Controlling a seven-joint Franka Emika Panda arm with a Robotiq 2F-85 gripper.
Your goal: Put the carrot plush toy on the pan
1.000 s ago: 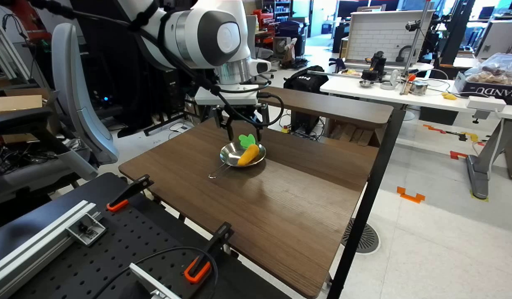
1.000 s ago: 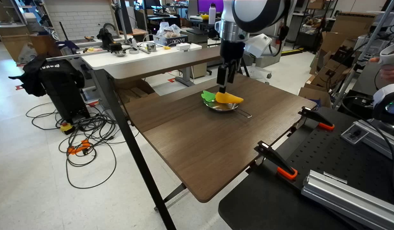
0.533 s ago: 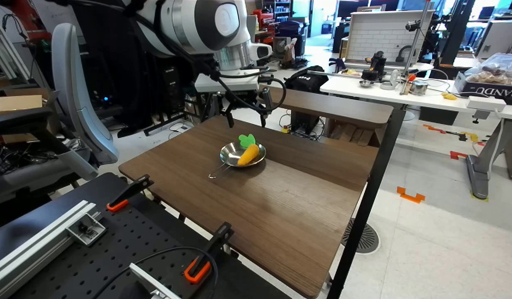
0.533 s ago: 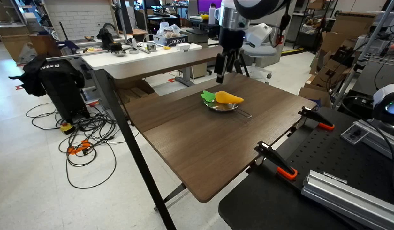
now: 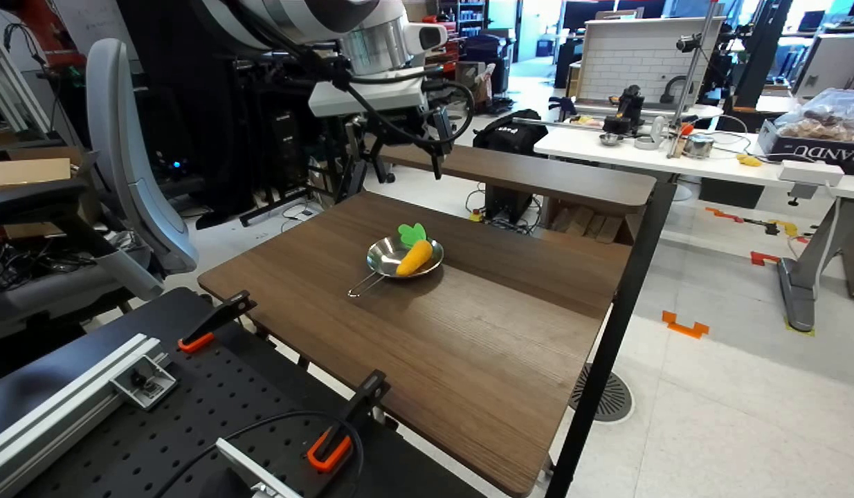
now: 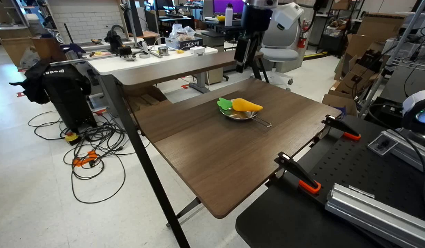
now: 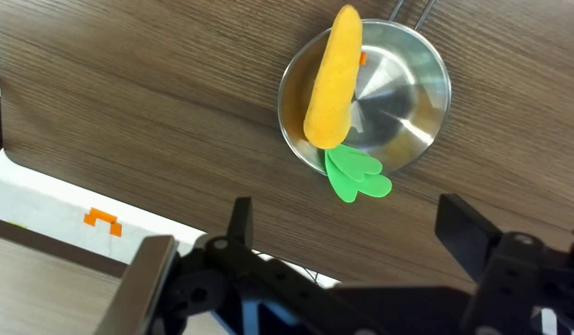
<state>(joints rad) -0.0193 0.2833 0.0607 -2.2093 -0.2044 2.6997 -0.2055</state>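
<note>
The carrot plush toy lies in the shiny round pan on the brown table. In an exterior view the yellow body rests across the pan. In the wrist view the carrot lies over one side of the pan; its narrow end and green leaves reach past the rim. The pan's thin wire handle rests over the table. My gripper is open and empty, well above the table and apart from the toy. The wrist view shows the fingers wide apart with nothing between them.
A raised brown shelf runs along the table's far edge, near the gripper's height. Clamps with orange handles hold the near edge beside a black perforated board. A dark table leg post stands at one side.
My open gripper has risen from close above the carrot to well above the table, tilting slightly. The carrot and the pan have not moved.
</note>
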